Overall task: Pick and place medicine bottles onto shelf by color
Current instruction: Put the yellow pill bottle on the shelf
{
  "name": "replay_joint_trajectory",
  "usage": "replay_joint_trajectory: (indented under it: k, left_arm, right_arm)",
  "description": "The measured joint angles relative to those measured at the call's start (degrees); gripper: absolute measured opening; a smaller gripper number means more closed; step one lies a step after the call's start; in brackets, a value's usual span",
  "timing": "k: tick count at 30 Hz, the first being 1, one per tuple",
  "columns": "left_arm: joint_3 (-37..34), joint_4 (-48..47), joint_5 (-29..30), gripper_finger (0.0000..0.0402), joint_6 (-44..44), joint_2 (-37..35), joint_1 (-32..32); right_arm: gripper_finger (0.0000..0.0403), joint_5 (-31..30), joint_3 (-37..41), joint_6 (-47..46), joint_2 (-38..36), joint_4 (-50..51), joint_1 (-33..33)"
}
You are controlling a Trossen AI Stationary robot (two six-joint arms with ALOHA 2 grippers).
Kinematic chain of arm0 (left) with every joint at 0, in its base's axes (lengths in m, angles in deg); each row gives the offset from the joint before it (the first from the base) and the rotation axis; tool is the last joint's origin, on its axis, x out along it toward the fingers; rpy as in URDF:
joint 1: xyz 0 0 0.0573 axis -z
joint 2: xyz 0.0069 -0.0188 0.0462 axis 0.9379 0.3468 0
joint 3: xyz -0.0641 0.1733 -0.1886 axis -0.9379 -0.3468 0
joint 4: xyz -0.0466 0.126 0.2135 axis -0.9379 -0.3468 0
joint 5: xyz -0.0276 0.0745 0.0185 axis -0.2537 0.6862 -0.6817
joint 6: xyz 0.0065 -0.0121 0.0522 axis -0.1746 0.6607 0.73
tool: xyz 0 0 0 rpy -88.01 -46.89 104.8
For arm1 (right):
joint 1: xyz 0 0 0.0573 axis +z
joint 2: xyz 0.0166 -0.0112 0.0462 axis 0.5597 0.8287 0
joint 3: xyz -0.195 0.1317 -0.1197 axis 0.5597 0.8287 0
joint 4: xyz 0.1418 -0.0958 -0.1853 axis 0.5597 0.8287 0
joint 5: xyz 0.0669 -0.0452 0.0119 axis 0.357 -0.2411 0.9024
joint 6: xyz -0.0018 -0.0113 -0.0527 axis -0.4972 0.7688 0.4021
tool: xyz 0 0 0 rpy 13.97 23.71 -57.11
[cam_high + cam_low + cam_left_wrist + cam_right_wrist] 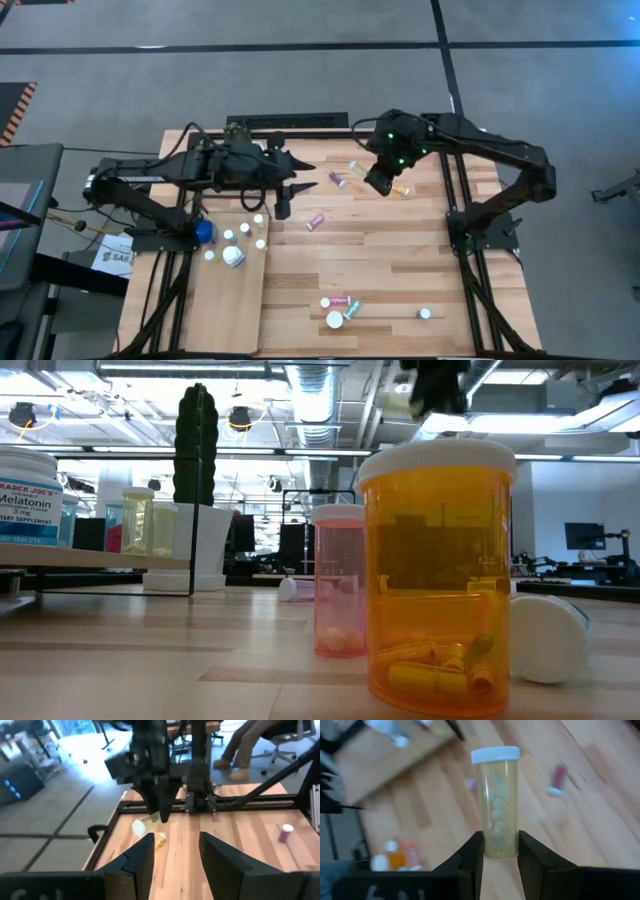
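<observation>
The striped wooden plank counter (400, 250) has bare room across its middle and along its right side. A pale plywood shelf board (225, 300) lies at its near-left corner, carrying several white-capped bottles (243, 233) crowded at its far end, with a blue-bodied one (204, 232) at the board's left edge; the near part of the board is free.

Loose bottles lie apart on the counter: a small pink-bodied bottle (316, 221) on its side near the middle, a purple one (338, 179) and an orange one (356, 168) toward the far edge, and a cluster near the front edge (340, 308), with a lone white cap (425, 313) to its right. In the low view that cluster is a large amber bottle with a white cap (438, 575) and a pink one (340, 580) standing beside it.

The right hand (499, 851) is raised above the far middle of the counter, its fingers gripping the base of a pale yellow-green translucent bottle with a white cap (497, 802). The left hand (176, 850) reaches out from the left over the far-left counter, beyond the shelf's far end, fingers apart and holding nothing.
</observation>
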Motion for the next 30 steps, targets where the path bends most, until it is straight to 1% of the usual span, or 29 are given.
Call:
replay_joint_trajectory:
  k: [3, 8, 9, 11, 14, 15, 17, 18, 21, 23, 30]
  left_arm:
    - [0.0, 0.9, -0.1, 0.0166, 4.0, 0.3, 0.4]
    - [-0.1, 6.0, -0.1, 0.0214, 8.0, 1.4, 1.3]
    - [0.1, 7.8, -0.4, 0.0224, 9.1, 1.8, 1.4]
    - [0.0, 8.3, -1.6, 0.0241, 10.8, 2.2, 1.4]
    - [0.0, 11.1, -3.7, 0.0260, 11.3, 4.1, 1.4]
    - [-0.1, 10.9, -4.5, 0.0263, 11.3, 4.7, 1.4]
    - [0.0, 13.4, -5.6, 0.0267, 11.5, 5.8, 1.3]
    - [0.0, 12.8, -5.9, 0.0267, 11.7, 5.9, 1.3]
    - [0.0, 13.4, -6.4, 0.0267, 12.7, 6.7, 1.3]
    - [0.0, 13.5, -6.5, 0.0266, 12.8, 6.7, 1.3]
    - [0.0, 13.4, -12.9, 0.0266, 12.7, 7.7, 1.0]
  right_arm:
    - [0.0107, 0.0, -3.6, -2.5, 0.0, 0.0, 3.8]
    - [0.0108, 0.0, -8.5, -7.2, 0.0, -0.6, 9.1]
    - [0.0108, 0.0, -9.1, -8.1, 0.0, -1.3, 10.1]
    - [0.0108, 0.0, -9.9, -9.6, 0.0, -3.1, 11.9]
    - [0.0108, 0.0, -11.0, -11.3, 0.0, -5.3, 14.2]
    - [0.0108, 0.1, -11.2, -11.6, 0.0, -5.9, 14.9]
    - [0.0108, 0.4, -11.4, -11.8, 0.1, -6.6, 16.1]
    - [0.0108, 0.5, -11.4, -12.1, 0.1, -6.3, 16.5]
    - [0.0108, 0.6, -11.6, -13.2, 0.4, -6.2, 17.6]
    - [0.0108, 1.8, -11.6, -13.4, 0.8, -6.0, 18.0]
    - [0.0108, 4.3, -11.4, -12.8, 2.5, -7.4, 17.9]
